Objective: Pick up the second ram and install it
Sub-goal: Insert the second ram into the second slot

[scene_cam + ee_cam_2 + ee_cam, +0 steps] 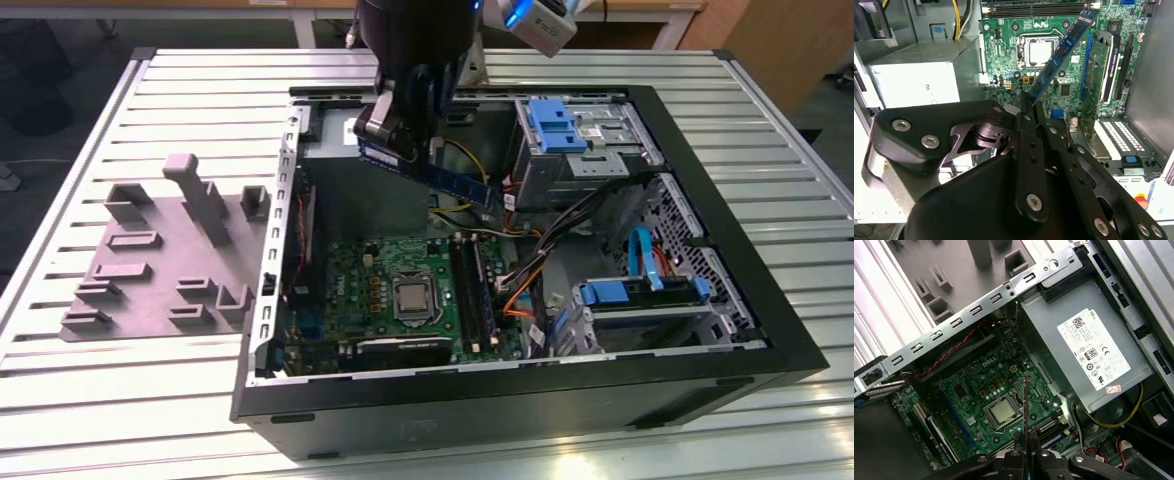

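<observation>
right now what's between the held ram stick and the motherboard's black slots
Nothing but air: in the exterior view the thin blue-green ram stick, clamped in the black tool, hangs above the long black slots of the green motherboard.

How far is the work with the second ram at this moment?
The pick-up looks done: the gripper is shut on the second ram, which hangs in the air over the open computer case, above the motherboard. Seating it is left: the stick is not in any of the black slots. In the exterior view it is tilted, near the power supply.
</observation>
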